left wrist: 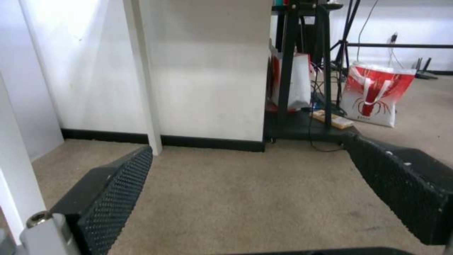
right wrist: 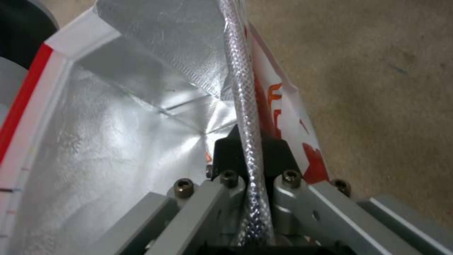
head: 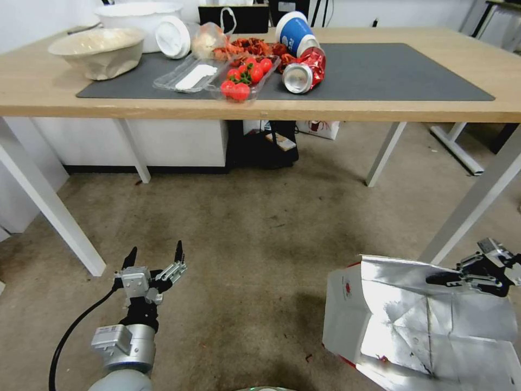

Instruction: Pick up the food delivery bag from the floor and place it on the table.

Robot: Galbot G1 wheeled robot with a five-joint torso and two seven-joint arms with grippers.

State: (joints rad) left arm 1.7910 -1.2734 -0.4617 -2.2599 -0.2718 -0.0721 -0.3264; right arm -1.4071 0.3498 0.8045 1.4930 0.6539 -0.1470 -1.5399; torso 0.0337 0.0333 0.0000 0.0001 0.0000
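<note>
A: Down on the floor (head: 255,239), head view — food delivery bag (head: 423,326) at lower right, right gripper (head: 442,279) at its rim. Left gripper (head: 157,259) spread wide, idle.

B: Left wrist: fingers (left wrist: 113,187) apart over carpet.

A: Right wrist — clamped on the bag's edge (right wrist: 189,88). Grasp done; next, lift clear to the table (head: 380,111)

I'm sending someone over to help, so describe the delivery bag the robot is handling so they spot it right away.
Find the big wooden table; on the carpet in front of it, near a white leg, sits a boxy insulated bag. Its shiny silver lining and the right gripper clamped on its rim distinguish it from the lobster-print bag under the table.
</note>
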